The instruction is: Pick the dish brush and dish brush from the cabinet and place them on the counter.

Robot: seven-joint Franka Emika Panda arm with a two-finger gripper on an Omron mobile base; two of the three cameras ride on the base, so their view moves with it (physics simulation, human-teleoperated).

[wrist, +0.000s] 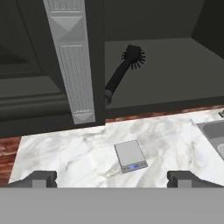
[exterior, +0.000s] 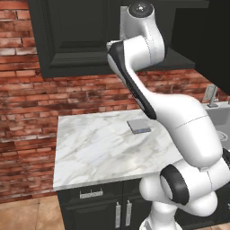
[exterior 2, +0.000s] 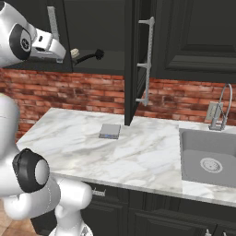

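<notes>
Jaws are spread all the way, gripper (wrist: 112, 178) holding nothing, just hanging out front of the cabinet (wrist: 26, 87). Black dish brush (wrist: 124, 73) lies on the cabinet's shelf, above the counter (wrist: 78, 148) and the grey pad (wrist: 130, 155); no readable writing.

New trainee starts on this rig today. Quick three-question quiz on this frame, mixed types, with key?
1. True or false: the black dish brush already lies on the counter.
2. The flat grey pad lies on: A) the cabinet shelf B) the counter C) the sink
3. Fill in: the gripper is ____, with nothing between its fingertips.

Key
1. False: it lies on the cabinet shelf, head farther in, handle toward the front edge.
2. B
3. open
</notes>
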